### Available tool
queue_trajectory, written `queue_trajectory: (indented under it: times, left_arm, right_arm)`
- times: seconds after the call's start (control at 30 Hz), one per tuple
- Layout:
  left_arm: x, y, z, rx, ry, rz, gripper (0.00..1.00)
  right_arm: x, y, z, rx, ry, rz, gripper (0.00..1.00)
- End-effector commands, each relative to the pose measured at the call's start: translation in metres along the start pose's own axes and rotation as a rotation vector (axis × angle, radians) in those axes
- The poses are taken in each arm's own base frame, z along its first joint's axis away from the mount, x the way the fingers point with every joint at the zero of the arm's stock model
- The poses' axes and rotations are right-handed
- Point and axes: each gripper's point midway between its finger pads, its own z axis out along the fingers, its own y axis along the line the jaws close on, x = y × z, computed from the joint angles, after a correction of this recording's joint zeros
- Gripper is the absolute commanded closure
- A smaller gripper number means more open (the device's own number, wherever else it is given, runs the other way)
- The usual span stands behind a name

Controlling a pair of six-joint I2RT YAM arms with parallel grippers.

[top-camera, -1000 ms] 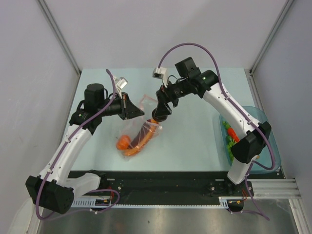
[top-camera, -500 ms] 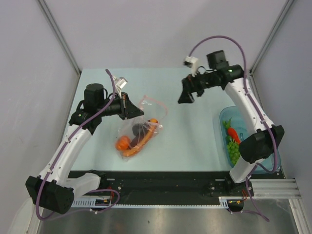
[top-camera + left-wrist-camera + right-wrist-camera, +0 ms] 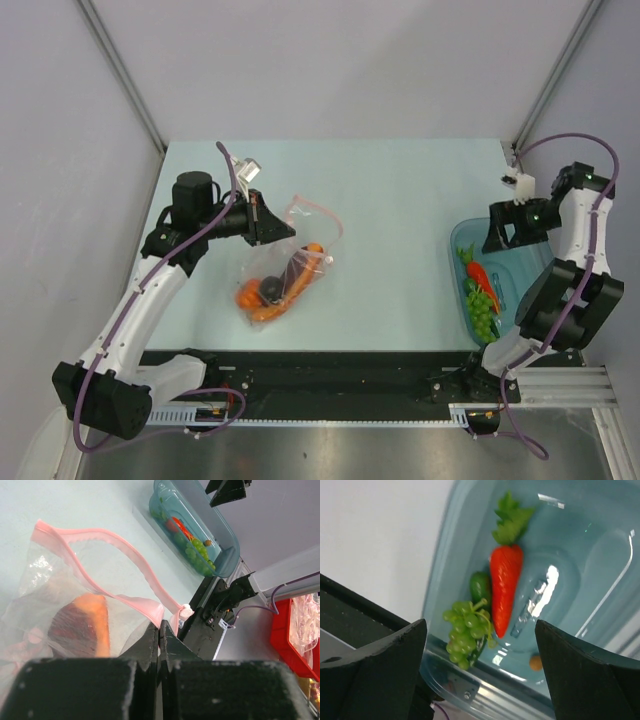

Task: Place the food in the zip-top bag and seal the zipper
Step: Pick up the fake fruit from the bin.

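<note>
Right gripper [image 3: 498, 234] hangs over the far-left part of the teal bowl [image 3: 453, 243] at the right edge of the table [image 3: 400, 190], fingers [image 3: 380, 665] spread wide, nothing between them. Directly below in the wrist view: carrot [image 3: 505, 582], long axis running far-to-near in the scene, leaves at the far end, tip at the near end. The finger gap sits across that axis, so a straight drop would likely straddle the carrot's short width; looks like no wrist turn is needed. Catch: the grape bunch [image 3: 466, 636] lies just beside the carrot tip on the near side, with a dark green piece [image 3: 480, 586] against the carrot's left flank, so the left finger may land on one of them. I'd aim further up the body, away from the tip. Left gripper [image 3: 159, 632] is pressed together, pinching the zip-top bag [image 3: 305, 225] by its mouth edge near the zipper [image 3: 122, 547], mouth held up and gaping toward the right. Bag sits left of centre, well apart from the bowl, orange slice [image 3: 82, 625] and a few other pieces already inside. Right arm is the only one near the bowl; left is tied up holding the bag.
</note>
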Motion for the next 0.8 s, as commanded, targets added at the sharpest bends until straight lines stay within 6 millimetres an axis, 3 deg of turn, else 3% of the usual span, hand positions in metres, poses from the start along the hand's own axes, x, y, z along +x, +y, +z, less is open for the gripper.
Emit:
queue_trajectory:
  times: [0.0, 0.17, 0.27, 0.5, 0.67, 0.77]
  left_arm:
    - [-0.011, -0.004, -0.004, 0.001, -0.033, 0.054, 1.0]
    - [-0.009, 0.001, -0.002, -0.005, -0.019, 0.043, 1.0]
    - [-0.009, 0.002, -0.001, -0.007, -0.014, 0.05, 1.0]
    - [-0.008, 0.003, 0.0, -0.006, -0.013, 0.048, 1.0]
    - [-0.008, 0.004, -0.001, -0.018, -0.014, 0.051, 1.0]
    - [-0.008, 0.005, -0.003, -0.025, -0.013, 0.058, 1.0]
  right_arm:
    - [0.05, -0.014, -0.014, 0.03, 0.118, 0.017, 0.07]
    - [0.081, -0.016, -0.001, 0.04, 0.191, 0.06, 0.13]
    - [0.089, -0.017, 0.007, 0.064, 0.202, 0.115, 0.12]
    - [0.12, -0.013, 0.051, 0.063, 0.248, 0.198, 0.06]
    - [0.126, -0.011, 0.074, 0.062, 0.278, 0.206, 0.07]
    - [0.129, -0.014, 0.076, 0.088, 0.294, 0.21, 0.13]
